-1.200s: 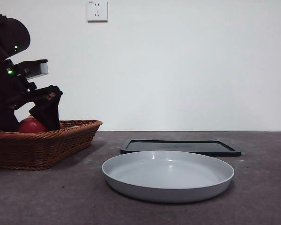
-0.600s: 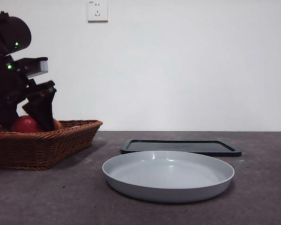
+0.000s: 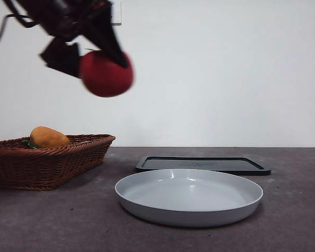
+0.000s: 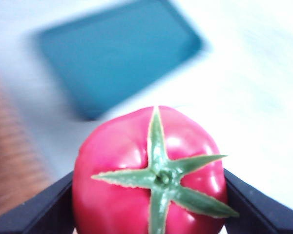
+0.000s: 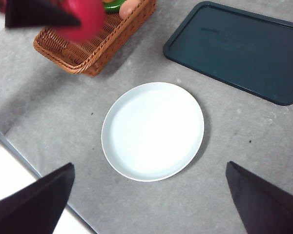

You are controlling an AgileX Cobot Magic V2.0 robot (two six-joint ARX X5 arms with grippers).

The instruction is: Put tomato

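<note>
Your tomato (image 3: 106,74) was up in the air, well above the tabletop (image 3: 68,220), clamped between the jaws of your left gripper (image 3: 89,55). In the left wrist view the tomato (image 4: 151,187) filled the space between the two black jaws, one pressed on each side, with its green star-shaped stem facing the camera. In the front view it hung at about 10 o'clock from the plate (image 3: 189,197), above the gap between the wicker basket (image 3: 47,160) and the plate, touching neither. It looked slightly blurred there.

From the right wrist view you saw the same tomato (image 5: 85,17) as a red blur over the basket's near corner (image 5: 93,46).

The basket sat at 9 o'clock from the plate, apart from it. An orange-brown oval fruit (image 3: 49,137) lay in it, with something green just beside it; I could not tell what that was.

The plate was pale grey, round and shallow, and lay flat on the grey tabletop. Behind it, at about 12 to 1 o'clock, lay a dark flat tray (image 3: 202,164), near the plate but not touching it.

Your right gripper (image 5: 149,204) hung high off to the side of the plate, its jaws spread wide apart and gripping nothing.
</note>
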